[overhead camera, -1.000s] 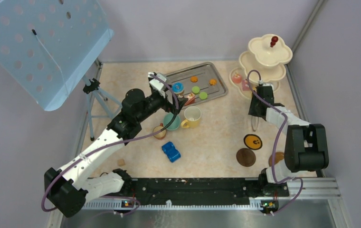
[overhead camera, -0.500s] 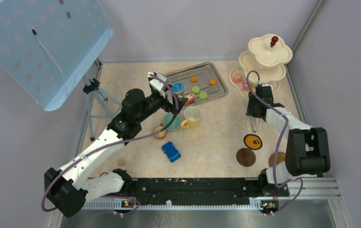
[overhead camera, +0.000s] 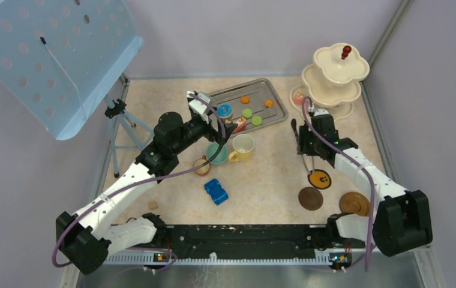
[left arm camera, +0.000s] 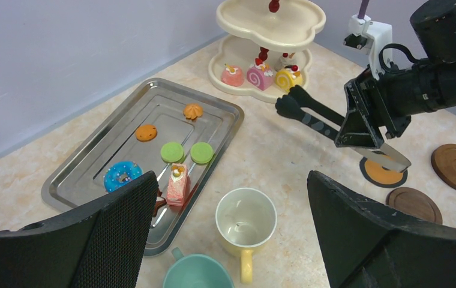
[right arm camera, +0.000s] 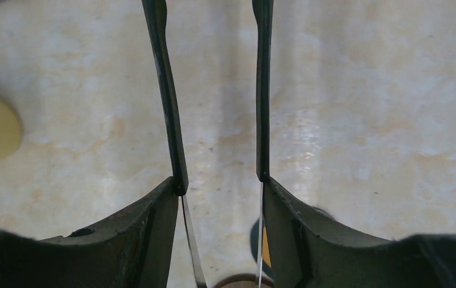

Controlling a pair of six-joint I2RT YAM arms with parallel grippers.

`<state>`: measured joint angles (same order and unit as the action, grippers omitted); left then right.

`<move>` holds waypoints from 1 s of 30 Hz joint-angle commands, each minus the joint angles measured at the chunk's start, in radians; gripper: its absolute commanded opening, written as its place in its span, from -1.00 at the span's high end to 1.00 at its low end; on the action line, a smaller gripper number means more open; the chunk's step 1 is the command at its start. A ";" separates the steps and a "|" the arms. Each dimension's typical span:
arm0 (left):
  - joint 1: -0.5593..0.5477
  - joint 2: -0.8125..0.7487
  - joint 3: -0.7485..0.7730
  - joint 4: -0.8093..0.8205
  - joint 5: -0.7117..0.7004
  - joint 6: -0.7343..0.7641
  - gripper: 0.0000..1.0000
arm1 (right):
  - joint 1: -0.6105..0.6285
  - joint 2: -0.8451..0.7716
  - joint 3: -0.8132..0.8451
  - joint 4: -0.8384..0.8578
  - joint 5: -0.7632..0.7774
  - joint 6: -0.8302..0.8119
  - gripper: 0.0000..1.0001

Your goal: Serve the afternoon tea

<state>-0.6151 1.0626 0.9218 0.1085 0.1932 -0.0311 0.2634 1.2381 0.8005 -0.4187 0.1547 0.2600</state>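
Holding black tongs [left arm camera: 309,113] clamped in its fingers, right gripper [left arm camera: 366,123] is hovering in front of tiered stand [left arm camera: 300,13]. Tong arms are standing apart w/ nothing in them, prob. to fetch the macarons [left arm camera: 172,152] lying on the tray. Left gripper [left arm camera: 231,186] is hanging wide open above the pink cake slice [left arm camera: 177,183].

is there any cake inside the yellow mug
No, the yellow mug sits empty in the left wrist view, its cream inside bare.

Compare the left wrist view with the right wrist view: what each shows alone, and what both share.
Only left wrist: toy cakes and teal cup. Only right wrist: its own fingers close up, clamping the black tongs from outside. Both: the metal tray, the tongs, the orange coaster and marbled tabletop.
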 commanded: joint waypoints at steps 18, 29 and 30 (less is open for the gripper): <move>-0.003 -0.021 0.008 0.037 -0.020 0.008 -0.97 | 0.143 0.492 0.668 -0.181 -0.463 -0.504 -0.05; -0.002 -0.064 0.004 0.041 -0.060 0.017 -0.97 | 0.195 0.698 0.918 -0.360 -0.459 -0.625 -0.06; -0.003 -0.072 0.000 0.043 -0.069 0.018 -0.97 | 0.201 0.712 0.931 -0.371 -0.455 -0.633 -0.06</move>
<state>-0.6159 1.0405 0.9218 0.1085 0.1650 -0.0261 0.4358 1.9179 1.6455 -0.7319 -0.2863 -0.3130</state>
